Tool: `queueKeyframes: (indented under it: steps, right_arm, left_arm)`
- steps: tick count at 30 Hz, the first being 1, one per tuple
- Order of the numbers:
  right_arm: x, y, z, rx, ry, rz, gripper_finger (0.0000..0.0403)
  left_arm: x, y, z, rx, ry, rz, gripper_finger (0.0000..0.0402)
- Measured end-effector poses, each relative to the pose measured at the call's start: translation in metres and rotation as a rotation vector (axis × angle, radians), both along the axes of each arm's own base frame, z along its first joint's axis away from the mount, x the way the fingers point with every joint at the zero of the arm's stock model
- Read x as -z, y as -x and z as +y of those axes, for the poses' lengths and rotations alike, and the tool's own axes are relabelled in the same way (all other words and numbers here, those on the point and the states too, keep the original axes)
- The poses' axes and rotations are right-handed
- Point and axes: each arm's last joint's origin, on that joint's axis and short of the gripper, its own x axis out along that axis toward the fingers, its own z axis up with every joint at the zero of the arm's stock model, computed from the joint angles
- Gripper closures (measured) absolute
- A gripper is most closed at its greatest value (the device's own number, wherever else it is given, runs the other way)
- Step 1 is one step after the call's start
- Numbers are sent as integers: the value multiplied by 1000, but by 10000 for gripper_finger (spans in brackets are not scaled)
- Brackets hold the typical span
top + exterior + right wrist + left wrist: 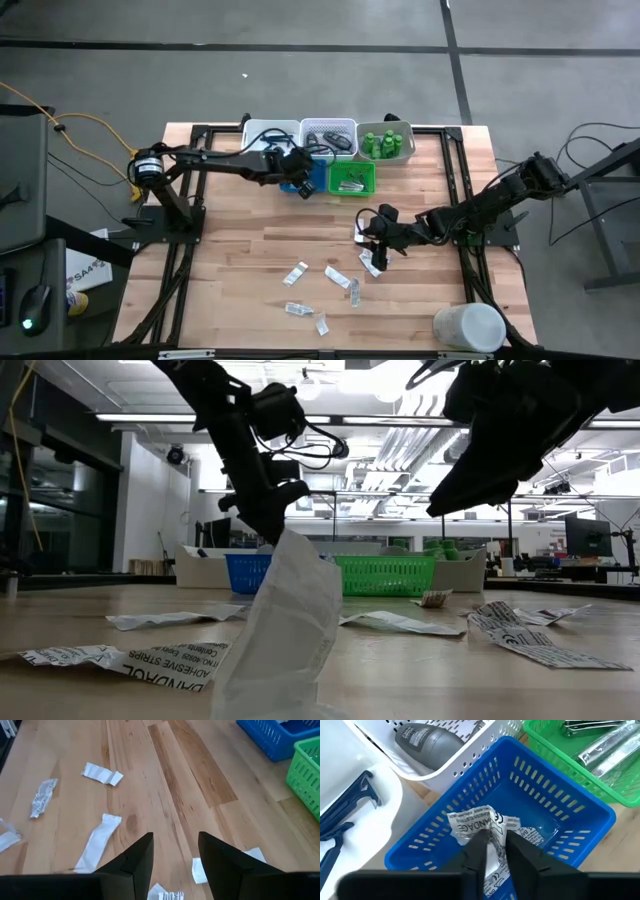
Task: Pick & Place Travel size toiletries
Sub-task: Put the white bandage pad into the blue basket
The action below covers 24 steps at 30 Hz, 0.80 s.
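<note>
Left wrist view: left gripper (pixel 496 851) pinches a crumpled white printed bandage packet (pixel 485 822) inside the blue slotted plastic basket (pixel 555 802); right gripper (pixel 175 851) hovers parted, empty, above the table.

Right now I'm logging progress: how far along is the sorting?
Done: green bottles and other items sit in trays. In hand: the left pincer holds a bandage packet over the blue tray; the right pincer is open. Left: several packets on the table.

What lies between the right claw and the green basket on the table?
A white packet: in the right wrist view, it lies on the wood between the right claw and the green basket. The high view shows it too.
</note>
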Motion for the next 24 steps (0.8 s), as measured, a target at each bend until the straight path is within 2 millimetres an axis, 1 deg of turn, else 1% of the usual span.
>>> queueKeyframes:
  steps: [5, 7, 9, 12, 14, 16, 19, 21, 24]
  right_arm:
    - [2, 1, 0, -3, 6, 24, 254]
    - [2, 1, 0, -8, 1, 26, 254]
    - [2, 1, 0, -18, -6, 28, 254]
    - [2, 1, 0, -17, -11, 28, 254]
    - [2, 1, 0, -16, -13, 28, 254]
    - [2, 1, 0, -15, -15, 27, 254]
    - [2, 1, 0, -15, -15, 27, 254]
    - [2, 1, 0, -16, -15, 27, 254]
    - [2, 1, 0, -19, -9, 29, 254]
  left_arm:
    - [0, 0, 0, -37, 12, -20, 275]
    - [0, 0, 0, -42, 7, -18, 257]
    - [0, 0, 0, -49, 8, -22, 247]
    - [-1, 0, 0, -49, 10, -21, 244]
    - [-4, 3, -5, -34, 18, -10, 243]
    - [-9, 4, -14, 2, 22, -11, 243]
    - [-17, 8, -36, 76, 26, 17, 243]
    - [-22, 9, -53, 153, 16, 41, 243]
    - [-22, 12, -84, 336, -8, 119, 242]
